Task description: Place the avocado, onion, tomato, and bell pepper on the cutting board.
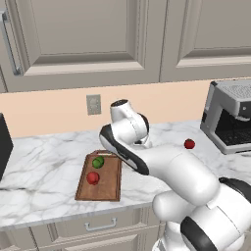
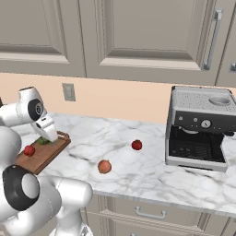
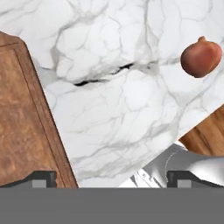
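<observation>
end effector (image 3: 109, 179) spread wide, grasping nothing; the onion (image 3: 201, 58) right on the bench (image 3: 113, 105) looks light, firm, slippery-skinned: pinch across its widest middle.

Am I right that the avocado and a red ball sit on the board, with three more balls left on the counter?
Not quite: two remain on the counter, a red ball and an orange one, per the right base view. The avocado and red ball are on the board.

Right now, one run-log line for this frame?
on cutting board: avocado, red ball | on counter: orange ball, red ball | pincer: open, empty, over counter beside board edge
</observation>
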